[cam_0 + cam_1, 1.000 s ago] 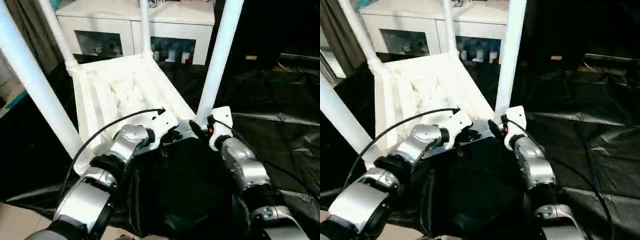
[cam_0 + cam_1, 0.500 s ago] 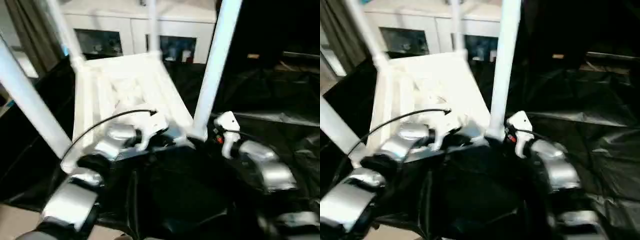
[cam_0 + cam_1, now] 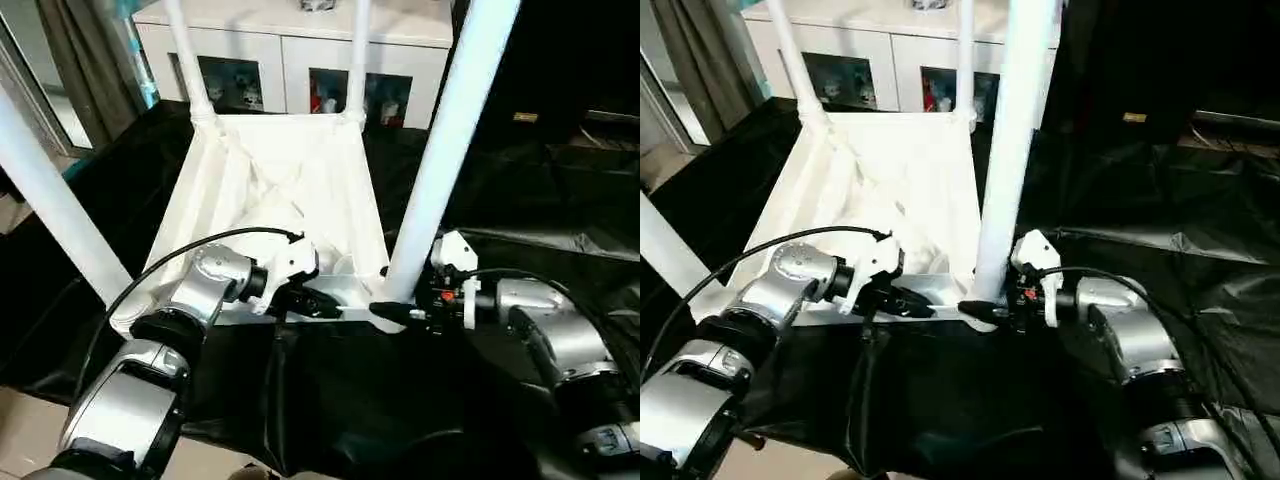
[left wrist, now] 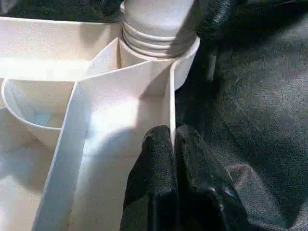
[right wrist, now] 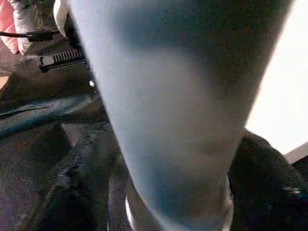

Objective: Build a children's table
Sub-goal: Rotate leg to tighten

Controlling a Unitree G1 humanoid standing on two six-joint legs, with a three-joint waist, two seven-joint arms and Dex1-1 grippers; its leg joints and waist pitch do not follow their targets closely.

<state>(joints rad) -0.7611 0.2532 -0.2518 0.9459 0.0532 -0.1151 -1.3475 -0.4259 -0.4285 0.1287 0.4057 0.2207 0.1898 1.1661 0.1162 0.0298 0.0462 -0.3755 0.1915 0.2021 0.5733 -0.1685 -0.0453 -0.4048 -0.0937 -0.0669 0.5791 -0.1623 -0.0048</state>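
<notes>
The left gripper [image 4: 173,144] pinches a thin rib of the upturned children's table [image 3: 290,190] to steady it, while the right gripper [image 3: 400,312] straddles the near leg [image 3: 440,160], jaws apart.

We see bright, even light glaring off the upturned white plastic table top [image 3: 280,190], washing out its ribs. The crinkled black plastic sheet [image 3: 520,210] on the right stays dim with faint sheen. Close up, the white tubular leg [image 5: 168,106] blurs, shadowed grey.

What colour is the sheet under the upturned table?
Black sheet, crinkled; clearest in the left eye view.
</notes>
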